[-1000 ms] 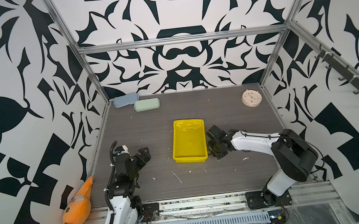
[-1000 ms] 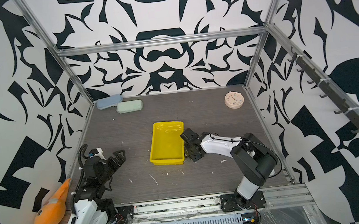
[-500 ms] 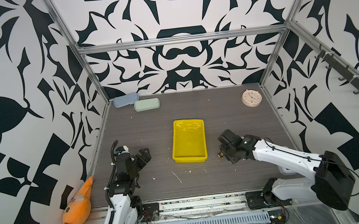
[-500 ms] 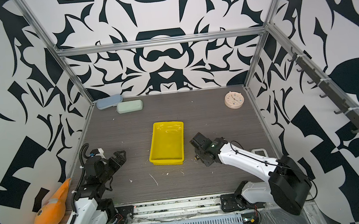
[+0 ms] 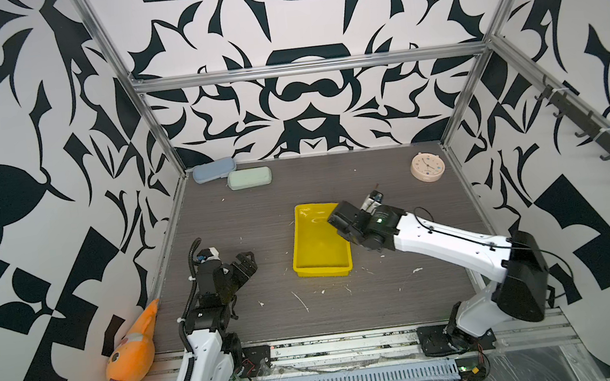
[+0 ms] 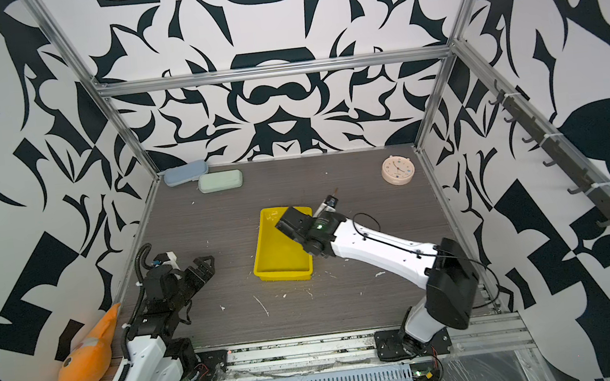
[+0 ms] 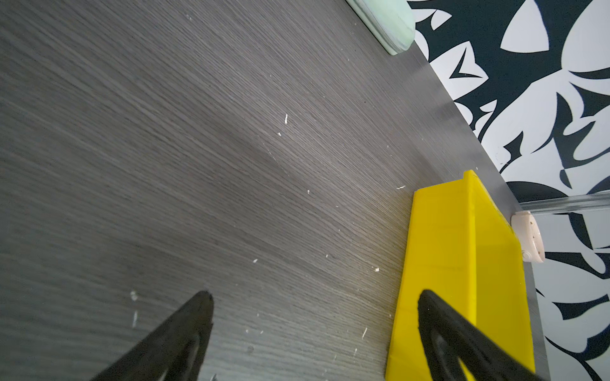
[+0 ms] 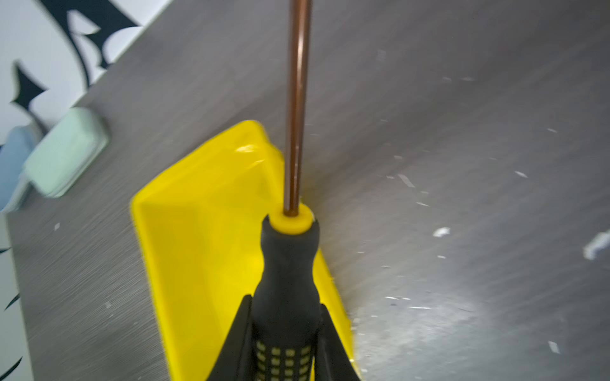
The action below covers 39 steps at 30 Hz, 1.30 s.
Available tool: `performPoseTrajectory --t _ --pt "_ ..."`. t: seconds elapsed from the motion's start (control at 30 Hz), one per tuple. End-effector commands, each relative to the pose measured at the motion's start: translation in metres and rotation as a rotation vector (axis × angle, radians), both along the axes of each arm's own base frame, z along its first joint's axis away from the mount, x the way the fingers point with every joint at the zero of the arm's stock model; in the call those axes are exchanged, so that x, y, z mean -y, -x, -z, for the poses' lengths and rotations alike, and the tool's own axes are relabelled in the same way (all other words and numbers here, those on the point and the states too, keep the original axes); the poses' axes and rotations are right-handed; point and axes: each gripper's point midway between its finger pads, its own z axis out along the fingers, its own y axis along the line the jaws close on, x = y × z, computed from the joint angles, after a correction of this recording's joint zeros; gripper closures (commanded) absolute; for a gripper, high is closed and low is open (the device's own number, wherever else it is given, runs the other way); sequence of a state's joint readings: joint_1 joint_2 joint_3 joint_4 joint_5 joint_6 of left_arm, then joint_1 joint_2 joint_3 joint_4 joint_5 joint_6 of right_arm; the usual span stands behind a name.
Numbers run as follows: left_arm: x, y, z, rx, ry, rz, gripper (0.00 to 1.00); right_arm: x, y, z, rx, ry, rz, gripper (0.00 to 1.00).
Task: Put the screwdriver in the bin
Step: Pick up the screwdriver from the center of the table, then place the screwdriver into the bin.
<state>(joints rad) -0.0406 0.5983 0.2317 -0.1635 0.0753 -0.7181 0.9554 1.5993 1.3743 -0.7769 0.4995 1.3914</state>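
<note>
Step in hand: carry, judged near the drop.

- Right claw (image 8: 285,316) is clamped on the black grip of the screwdriver (image 8: 287,264), with the shaft sticking out forward of the jaws.
- The screwdriver is off the worktop (image 5: 384,299) and held above the bin (image 5: 316,236). In the right wrist view the grip sits over the long rim on the right arm's side. The shaft runs on past the far corner toward the back wall, so part of the tool hangs outside the bin.
- The part of the bin floor that shows is bare.
- Left claw (image 5: 246,261) has its fingers apart and holds nothing. It is low at its own side, well apart from the bin.

Next move, as I judge it:
- Shift the tool toward the left arm's side until grip and shaft both lie over the bin floor.
- Keep the shaft along the bin's long side.
- Lower it, then part the jaws.
- Risk: if let go from here, the shaft could land across the rim and tip the tool out.

Count:
- screwdriver: 1
- bin: 1
- oblong cases at the back corner: 2, a blue case (image 5: 214,170) and a green case (image 5: 249,178), just beside each other
- clock (image 5: 427,166): 1
- orange soft toy (image 5: 132,345): 1, at the front edge
- arms: 2
</note>
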Motion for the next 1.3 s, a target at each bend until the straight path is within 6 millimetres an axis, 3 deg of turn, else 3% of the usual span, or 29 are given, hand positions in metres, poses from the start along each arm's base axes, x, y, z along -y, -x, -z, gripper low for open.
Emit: performPoseTrajectory --t 0.0,0.2,0.4,0.57,0.93,1.17,1.27 --pt "0.002 -0.005 -0.016 0.041 0.014 0.001 0.01 -0.020 -0.008 -0.012 0.060 0.105 -0.093 0.94" --pt "0.001 -0.005 -0.018 0.054 0.014 -0.001 0.01 -0.070 -0.019 0.021 -0.007 0.135 -0.174 0.94" --pt "0.002 -0.006 -0.017 0.040 0.016 0.003 0.01 -0.094 -0.019 0.061 -0.127 0.169 -0.215 0.93" --pt "0.003 -0.007 -0.017 0.042 0.016 0.007 0.01 -0.095 -0.012 0.084 -0.178 0.149 -0.196 0.93" --pt "0.002 -0.006 -0.015 0.028 0.012 0.003 0.01 -0.080 -0.001 0.115 -0.261 0.195 -0.115 0.91" --pt "0.001 -0.007 -0.015 0.033 0.012 -0.001 0.01 -0.087 -0.003 0.098 -0.234 0.103 -0.064 0.91" --pt "0.002 -0.007 -0.014 0.022 0.013 0.003 0.01 -0.097 0.002 0.105 -0.268 0.017 -0.032 0.91"
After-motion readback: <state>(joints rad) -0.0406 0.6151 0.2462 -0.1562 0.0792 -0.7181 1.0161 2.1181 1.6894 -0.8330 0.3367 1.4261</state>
